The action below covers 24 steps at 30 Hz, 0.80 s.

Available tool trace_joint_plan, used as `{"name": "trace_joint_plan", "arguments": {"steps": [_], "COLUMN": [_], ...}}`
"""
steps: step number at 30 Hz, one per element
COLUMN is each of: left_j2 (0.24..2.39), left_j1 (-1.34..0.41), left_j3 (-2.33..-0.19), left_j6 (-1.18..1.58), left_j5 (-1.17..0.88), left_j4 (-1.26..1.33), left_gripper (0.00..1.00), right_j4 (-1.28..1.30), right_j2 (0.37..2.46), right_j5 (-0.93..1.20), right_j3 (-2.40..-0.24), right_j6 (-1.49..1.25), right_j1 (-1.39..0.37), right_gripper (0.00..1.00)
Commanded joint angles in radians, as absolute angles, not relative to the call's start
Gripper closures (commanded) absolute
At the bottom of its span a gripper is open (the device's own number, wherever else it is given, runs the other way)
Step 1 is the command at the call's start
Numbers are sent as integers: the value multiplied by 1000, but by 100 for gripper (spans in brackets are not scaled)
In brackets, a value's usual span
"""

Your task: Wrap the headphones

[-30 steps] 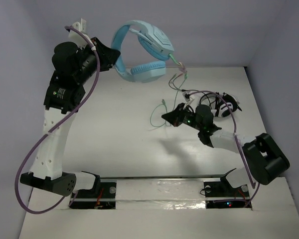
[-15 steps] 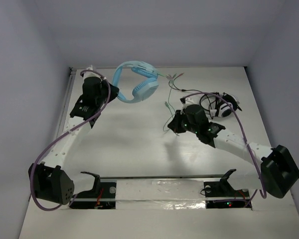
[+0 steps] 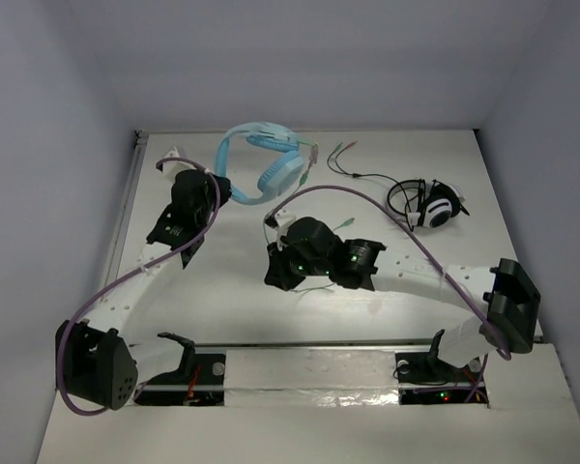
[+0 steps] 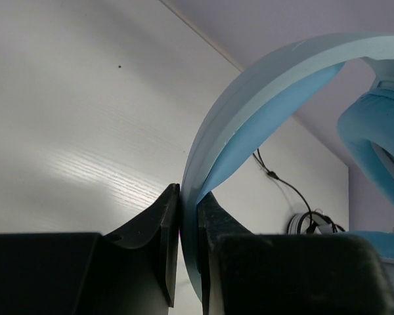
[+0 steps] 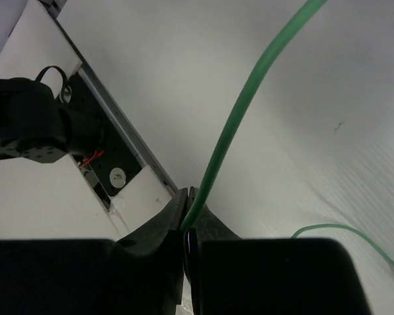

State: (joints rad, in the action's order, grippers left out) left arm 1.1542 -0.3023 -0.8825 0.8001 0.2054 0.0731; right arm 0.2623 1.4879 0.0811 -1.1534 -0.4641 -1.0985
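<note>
The light-blue headphones (image 3: 264, 159) are held above the back of the table, left of centre. My left gripper (image 3: 224, 189) is shut on their wide headband (image 4: 249, 111), which rises in an arc between my black fingers (image 4: 163, 230). My right gripper (image 3: 274, 273) is at mid table, shut on the thin green cable (image 5: 249, 98); the cable runs up and away from the closed fingertips (image 5: 181, 209). The cable's loose plug end lies at mid table.
Smaller black-and-white headphones (image 3: 437, 205) with a dark cable (image 3: 367, 178) lie at the back right. The arm bases and a metal rail (image 3: 309, 362) run along the near edge. The enclosure walls close the back and sides.
My left arm has lowered the headphones from high up to a lower spot above the table's back. My right arm has swung left and nearer with the green cable, pulling it toward mid table.
</note>
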Motion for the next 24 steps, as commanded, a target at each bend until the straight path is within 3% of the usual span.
{"name": "trace_joint_plan", "arguments": {"steps": [1,9,12,14,16,23,24], "left_j2": [1115,1109,1075,1078,1074,1066,1065], "left_j1": [-377,-454,-436,-407,-373,-348,-348], "left_j3": [-881,-790,-814,-915,-1027,-1360,-1391], "left_j6": [809,721,716,701,692,637,631], "left_j5": [239,218,219,178,147,55,48], "left_j4": [233,265,241,177,147,-33,-47], "left_gripper": [100,100,100,100,100,100,100], "right_j4": [304,298,160,45,-111,-322,-349], "right_j2": [1505,1434,1385,1313,1266,1190,1183], "right_j5": [54,49,-21,-8,-6,87,83], "right_j3": [-1204,-1263,-1133,-973,-887,-733,-723], "right_j6": [-423,-390,-434,-488,-524,-523,-514], "right_j1": [-1086,-1086,-1086,-1086,-1077,-947,-946], "right_gripper": [90,79,74,72,59,58,54]}}
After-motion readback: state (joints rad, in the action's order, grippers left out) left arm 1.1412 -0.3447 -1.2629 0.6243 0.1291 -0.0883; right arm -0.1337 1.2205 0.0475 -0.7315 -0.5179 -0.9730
